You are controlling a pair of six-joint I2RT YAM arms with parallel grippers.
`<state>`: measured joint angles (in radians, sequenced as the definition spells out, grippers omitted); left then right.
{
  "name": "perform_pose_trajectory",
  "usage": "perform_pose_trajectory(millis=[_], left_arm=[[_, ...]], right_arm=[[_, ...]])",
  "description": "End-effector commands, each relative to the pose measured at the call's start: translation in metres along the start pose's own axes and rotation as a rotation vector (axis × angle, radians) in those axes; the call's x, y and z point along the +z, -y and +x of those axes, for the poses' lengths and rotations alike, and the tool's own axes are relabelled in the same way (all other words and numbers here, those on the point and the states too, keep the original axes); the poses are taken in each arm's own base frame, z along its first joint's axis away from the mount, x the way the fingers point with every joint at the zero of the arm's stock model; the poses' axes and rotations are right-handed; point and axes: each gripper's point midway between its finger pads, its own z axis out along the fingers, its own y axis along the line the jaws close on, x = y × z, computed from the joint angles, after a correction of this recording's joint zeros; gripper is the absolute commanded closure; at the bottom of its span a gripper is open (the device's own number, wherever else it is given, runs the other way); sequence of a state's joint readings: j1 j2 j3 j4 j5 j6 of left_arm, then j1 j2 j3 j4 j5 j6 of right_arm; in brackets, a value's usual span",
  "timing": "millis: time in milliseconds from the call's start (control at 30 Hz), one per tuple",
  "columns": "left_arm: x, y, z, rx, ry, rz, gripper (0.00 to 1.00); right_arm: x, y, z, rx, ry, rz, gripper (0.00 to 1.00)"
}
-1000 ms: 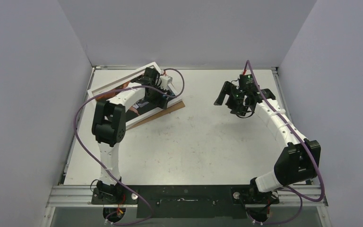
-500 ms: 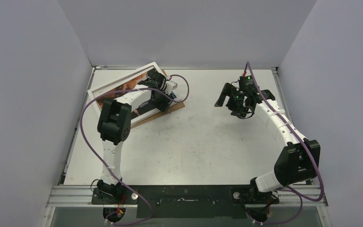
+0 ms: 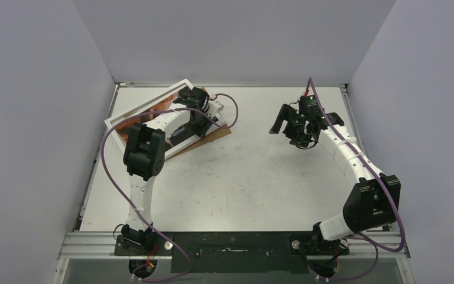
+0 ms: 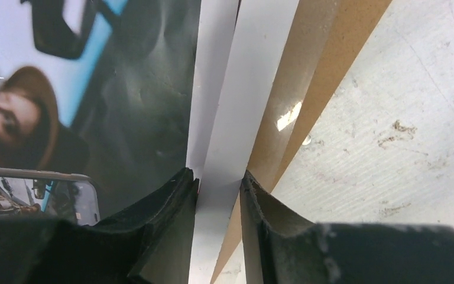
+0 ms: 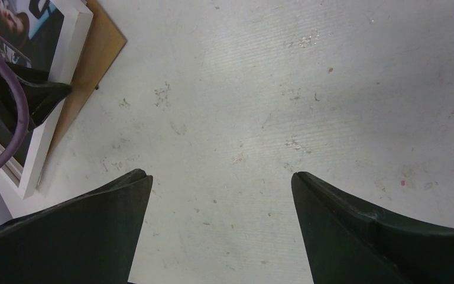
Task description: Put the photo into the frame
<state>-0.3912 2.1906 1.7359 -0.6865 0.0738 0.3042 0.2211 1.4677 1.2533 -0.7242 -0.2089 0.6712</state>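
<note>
Photo print (image 4: pixel 65 89) in brown and dark bluish tones fills the upper left of the left wrist view, inside the white-rimmed rectangular frame (image 4: pixel 236 118). Left gripper (image 4: pixel 219 176) pinches that rim, its outer finger over the brown hardboard sheet (image 4: pixel 307 77). Right gripper (image 5: pixel 220 174) stands spread wide over the white table (image 5: pixel 272 89).

The photo (image 4: pixel 124 100) shows dark bluish and brown-orange tones — white border; frame (image 5: pixel 74 29) white; hardboard (image 5: pixel 97 50) brown.

The left gripper (image 4: pixel 219 177) has only a slim gap between its jaws; the right gripper (image 5: pixel 220 174) holds its jaws wide apart.
</note>
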Motion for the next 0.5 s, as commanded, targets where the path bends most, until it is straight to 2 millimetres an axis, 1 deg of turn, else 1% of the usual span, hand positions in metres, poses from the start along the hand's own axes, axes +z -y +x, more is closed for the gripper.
perform_pose_trajectory(millis=[0, 33, 133, 267, 367, 467], left_arm=[[-0.029, -0.008, -0.013, 0.023, -0.006, -0.015, 0.97], [-0.034, -0.007, -0.017, 0.023, -0.004, -0.007, 1.00], [-0.043, -0.006, -0.020, 0.023, -0.002, 0.001, 1.00], [-0.059, -0.012, -0.030, 0.014, 0.022, -0.030, 1.00], [-0.076, -0.022, -0.043, -0.003, 0.060, -0.087, 1.00], [-0.095, -0.040, -0.050, -0.033, 0.074, -0.191, 1.00]], right_arm=[[-0.011, -0.001, -0.013, 0.011, 0.074, -0.010, 0.09], [-0.011, 0.000, -0.012, 0.011, 0.073, -0.009, 0.09], [-0.011, 0.001, -0.012, 0.014, 0.075, -0.009, 0.09], [-0.012, -0.001, -0.012, 0.012, 0.073, -0.016, 0.09], [-0.012, -0.002, -0.012, 0.017, 0.073, -0.023, 0.09], [-0.011, -0.008, -0.011, 0.029, 0.065, -0.056, 0.09]])
